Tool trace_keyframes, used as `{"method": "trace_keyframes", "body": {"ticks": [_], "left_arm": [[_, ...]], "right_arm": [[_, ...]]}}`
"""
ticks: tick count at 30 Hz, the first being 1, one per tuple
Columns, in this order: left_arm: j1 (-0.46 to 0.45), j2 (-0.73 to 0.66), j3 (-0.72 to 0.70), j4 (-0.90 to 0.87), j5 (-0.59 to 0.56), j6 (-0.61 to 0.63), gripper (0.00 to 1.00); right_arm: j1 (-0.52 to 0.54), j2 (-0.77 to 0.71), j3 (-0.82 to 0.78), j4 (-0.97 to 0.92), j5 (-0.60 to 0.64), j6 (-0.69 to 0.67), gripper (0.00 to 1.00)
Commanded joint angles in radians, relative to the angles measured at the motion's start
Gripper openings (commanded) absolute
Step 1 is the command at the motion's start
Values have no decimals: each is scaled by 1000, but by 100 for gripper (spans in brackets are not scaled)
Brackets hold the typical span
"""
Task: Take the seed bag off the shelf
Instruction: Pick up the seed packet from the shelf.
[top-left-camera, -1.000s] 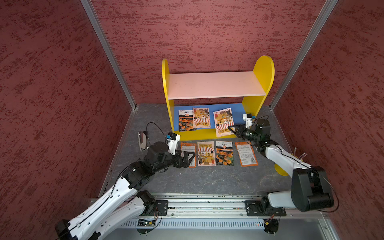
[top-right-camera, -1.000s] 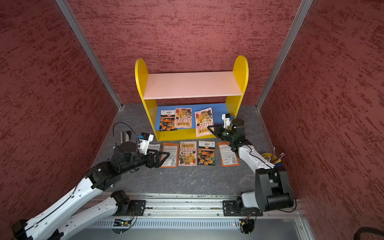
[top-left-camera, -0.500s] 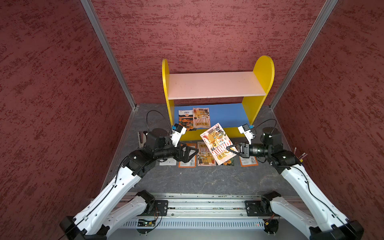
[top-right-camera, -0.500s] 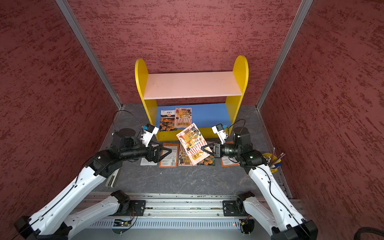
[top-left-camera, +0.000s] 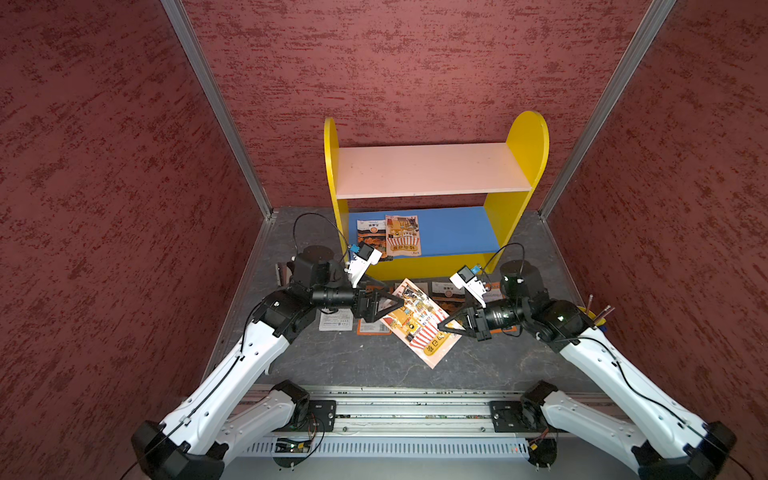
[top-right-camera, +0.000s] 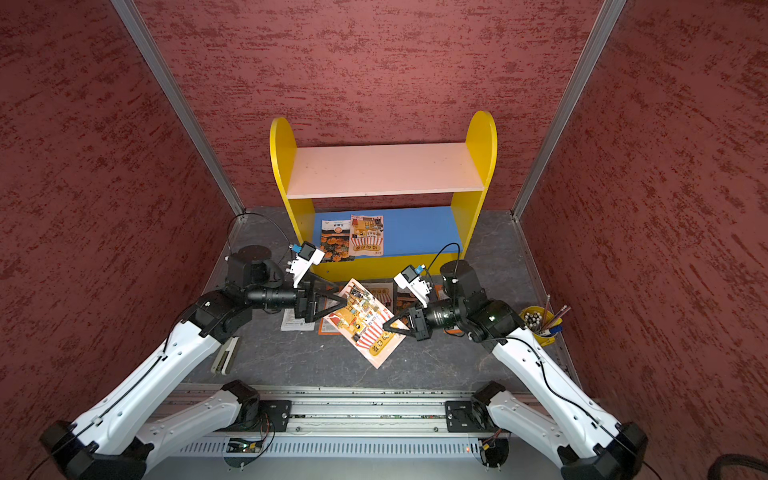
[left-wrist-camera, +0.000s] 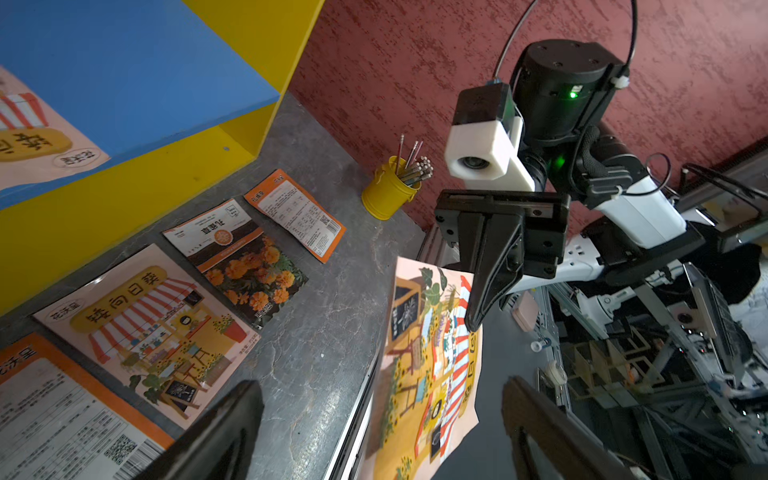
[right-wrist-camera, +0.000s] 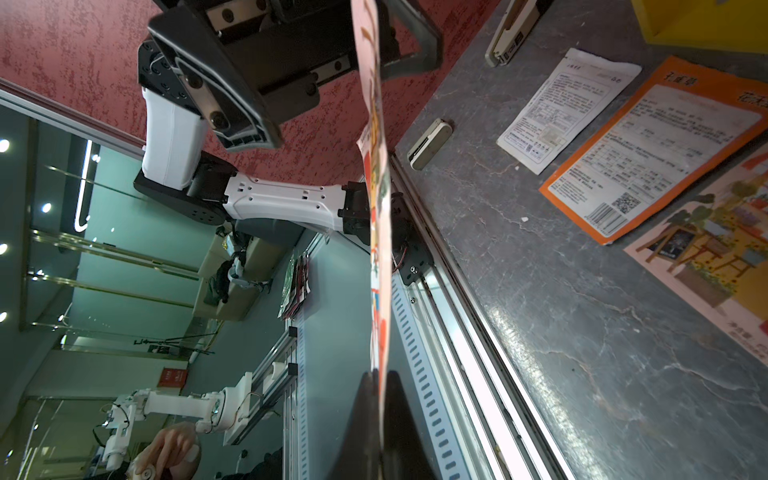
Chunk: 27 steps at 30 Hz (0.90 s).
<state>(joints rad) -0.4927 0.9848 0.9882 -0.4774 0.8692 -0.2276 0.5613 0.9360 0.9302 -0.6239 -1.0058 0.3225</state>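
The seed bag (top-left-camera: 419, 328) (top-right-camera: 368, 328), pink and yellow with a red-striped awning, hangs in the air over the table in front of the shelf (top-left-camera: 528, 141) (top-right-camera: 482, 137). My right gripper (top-left-camera: 441, 326) (right-wrist-camera: 379, 376) is shut on one edge of the seed bag (right-wrist-camera: 376, 166), which stands edge-on between its fingers. My left gripper (top-left-camera: 401, 299) (left-wrist-camera: 380, 384) is open, its fingers wide apart on either side of the opposite edge of the seed bag (left-wrist-camera: 432, 365) without touching it. Two more bags (top-left-camera: 402, 235) (top-left-camera: 370, 239) lie on the shelf's blue lower board.
Several bags lie flat on the table in front of the shelf, among them a flower bag (left-wrist-camera: 245, 262), an orange-backed one (right-wrist-camera: 648, 153) and a white leaflet (top-left-camera: 336, 322). A yellow pencil cup (top-right-camera: 538, 328) stands at the right wall. A stapler (top-right-camera: 226, 355) lies near the left wall.
My right gripper has pulled the seed bag off the blue lower board and carried it forward over the table. My left arm has swung in, and its open fingers now flank the bag's edge.
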Motion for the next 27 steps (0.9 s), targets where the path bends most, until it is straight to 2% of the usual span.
{"method": "trace_keyframes", "body": {"ticks": [1,5,9,12,13,15,16,18,22,27], "left_arm": [[5,16,-5,52,122,-20,83],[4,27,-33,83,160,-49,64],[2,33,-38,119,188,-85,26],[0,35,-37,125,193,-108,8],[1,32,-39,125,190,-111,4],[3,18,-48,129,176,-126,0],[4,10,-52,129,168,-132,0],[11,-17,-60,127,130,-150,0],[53,-107,-132,205,42,-246,0],[88,-225,-295,520,-24,-500,0]], "right_arm": [[11,-2,45,42,16,-4,0],[15,11,45,65,12,7,0],[16,28,58,61,20,1,0],[16,31,62,63,35,0,0],[17,29,63,66,42,2,3],[16,24,60,77,63,8,27],[17,20,59,81,74,12,34],[16,6,55,94,121,19,53],[16,-34,10,203,206,105,65],[15,-78,-103,443,294,273,71]]}}
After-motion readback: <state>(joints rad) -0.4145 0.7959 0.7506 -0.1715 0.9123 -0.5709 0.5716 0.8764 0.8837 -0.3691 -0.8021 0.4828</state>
